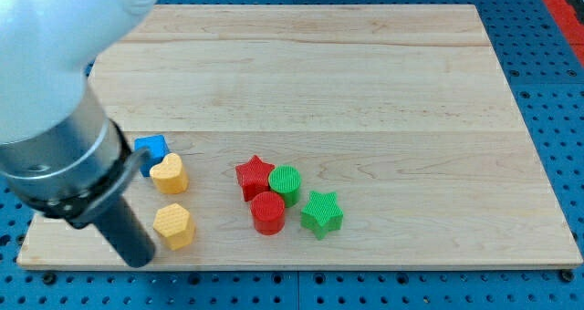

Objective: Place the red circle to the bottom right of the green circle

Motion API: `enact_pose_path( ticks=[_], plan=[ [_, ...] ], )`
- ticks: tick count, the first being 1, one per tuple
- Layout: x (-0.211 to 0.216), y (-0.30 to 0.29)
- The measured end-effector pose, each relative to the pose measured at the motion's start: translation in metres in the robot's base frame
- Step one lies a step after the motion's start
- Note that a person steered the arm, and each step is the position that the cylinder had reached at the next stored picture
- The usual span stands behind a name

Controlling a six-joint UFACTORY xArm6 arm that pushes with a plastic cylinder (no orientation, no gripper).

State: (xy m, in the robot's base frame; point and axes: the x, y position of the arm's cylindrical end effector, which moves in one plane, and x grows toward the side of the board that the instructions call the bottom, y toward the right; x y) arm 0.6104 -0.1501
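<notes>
Red circle touches green circle from below-left, not yet bottom right; my tip, no hand to open or close, sits far left beside yellow hexagon.

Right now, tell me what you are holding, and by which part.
Nothing: I only push. My tip touches no block, sitting just left of the yellow hexagon, far from the red circle.

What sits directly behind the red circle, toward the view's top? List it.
Behind the red circle sit the red star and the green circle, both crowding it. The red circle hides their lower edges, so actual contact cannot be confirmed.
</notes>
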Motion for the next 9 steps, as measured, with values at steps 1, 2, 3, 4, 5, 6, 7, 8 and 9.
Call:
enact_pose_path(
  ticks=[1,2,3,4,5,6,7,8,9],
  plan=[
    [0.000,0.042],
    [-0.001,0.081],
    [-0.018,0.102],
    [-0.032,0.123],
    [-0.034,0.135],
    [-0.035,0.135],
    [-0.041,0.140],
    [-0.086,0.148],
    [-0.123,0.153]
  ],
)
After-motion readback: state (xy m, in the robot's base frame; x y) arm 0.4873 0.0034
